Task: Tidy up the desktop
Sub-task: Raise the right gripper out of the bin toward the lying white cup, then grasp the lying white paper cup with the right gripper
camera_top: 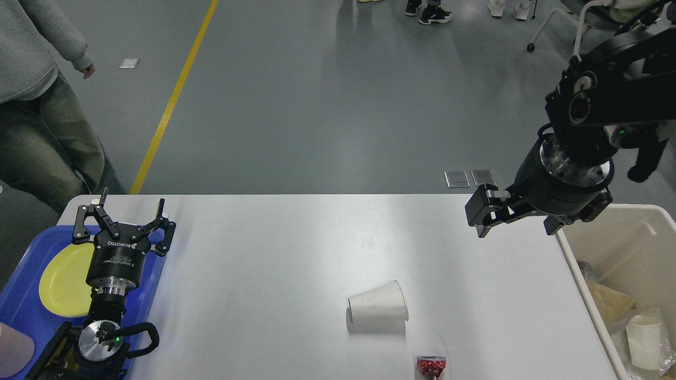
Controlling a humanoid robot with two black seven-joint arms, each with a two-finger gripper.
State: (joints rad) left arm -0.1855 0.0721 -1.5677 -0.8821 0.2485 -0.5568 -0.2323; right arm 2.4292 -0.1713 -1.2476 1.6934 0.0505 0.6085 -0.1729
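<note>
Big white rectangular desktop (264, 274) sits under both grippers: left gripper (128, 211) spread wide, right gripper (520, 224) also released. Beige plastic bin (567, 232) holds a white paper cup (644, 342); blue plastic tray (21, 306) holds a round yellow plate (60, 279).

White desktop (264, 253) filling the lower frame.
A tipped paper cup (378, 313) lies lower centre; a red wrapper (431, 366) at the bottom edge.

Desktop (264, 274): large white to light-grey rectangular tabletop, smooth, matte with soft glare, rounded far corners. Lies flat, long side across view; far edge runs straight; near edge cut off by bottom of view.
</note>
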